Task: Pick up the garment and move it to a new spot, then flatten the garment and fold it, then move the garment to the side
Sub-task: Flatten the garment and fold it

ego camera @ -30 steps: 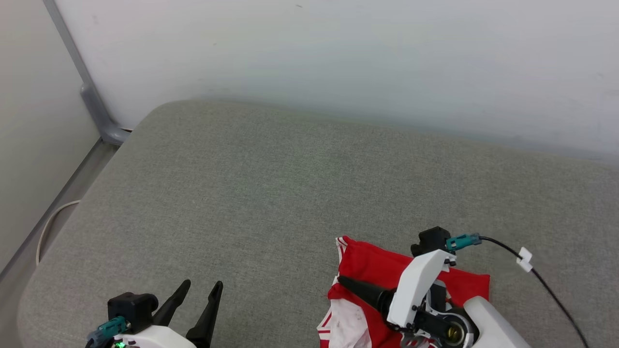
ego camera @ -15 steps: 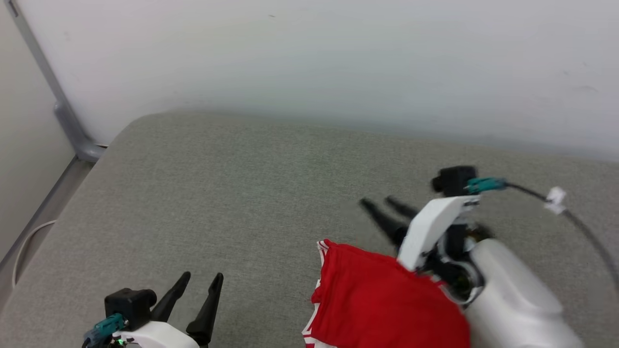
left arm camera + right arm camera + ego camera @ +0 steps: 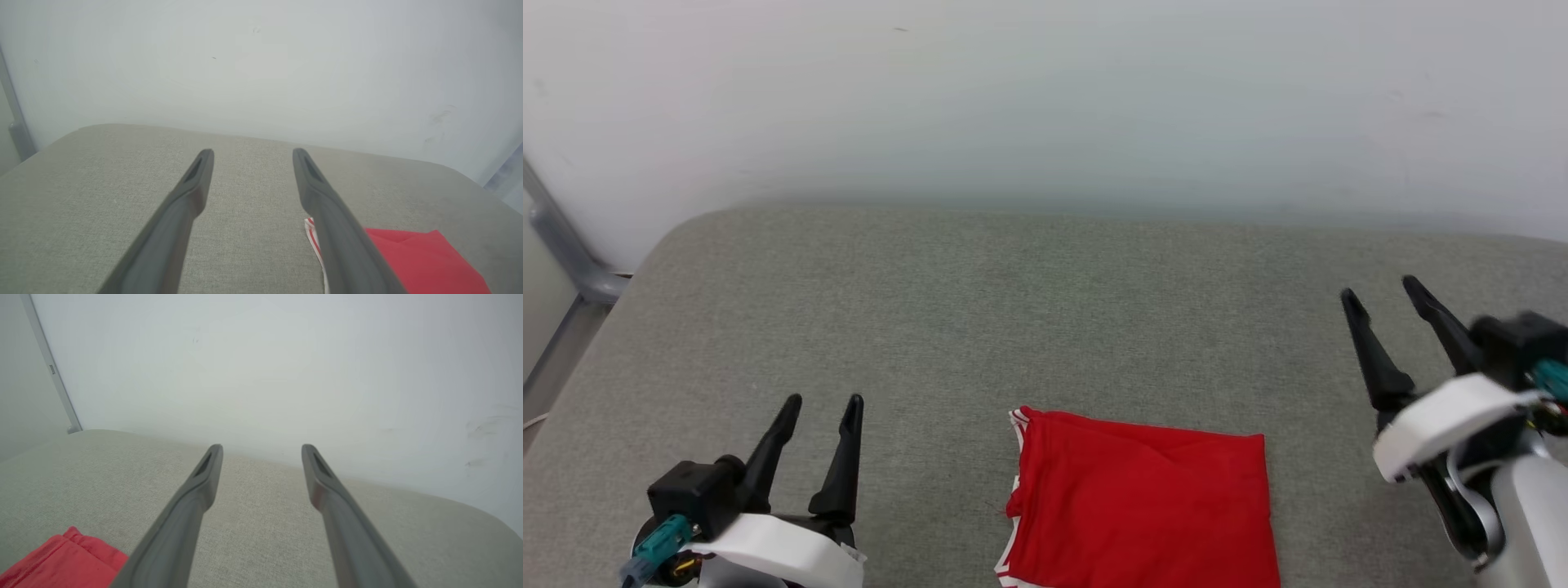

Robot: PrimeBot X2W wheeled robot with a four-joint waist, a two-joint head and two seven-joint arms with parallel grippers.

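Observation:
The garment [image 3: 1143,506] lies folded into a red rectangle on the grey cushion, at the bottom centre of the head view, with red-white striped trim along its left edge. No lettering shows. My left gripper [image 3: 823,403] hovers open to the garment's left, apart from it. My right gripper [image 3: 1380,291] stands open to the garment's right and farther back, clear of the cloth. In the left wrist view the garment [image 3: 425,261] shows at lower right beside the open gripper [image 3: 250,153]. A red corner of the garment [image 3: 61,561] shows at lower left of the right wrist view, left of the open gripper [image 3: 261,449].
The grey cushion [image 3: 1013,327] spreads wide around the garment and ends at a white wall [image 3: 1045,98] behind. A grey metal post [image 3: 564,253] runs down at the far left past the cushion's rounded corner.
My right gripper has come off the garment and swung up and to the right. The garment now lies uncovered and flat. The head camera has shifted, sliding the scene leftward.

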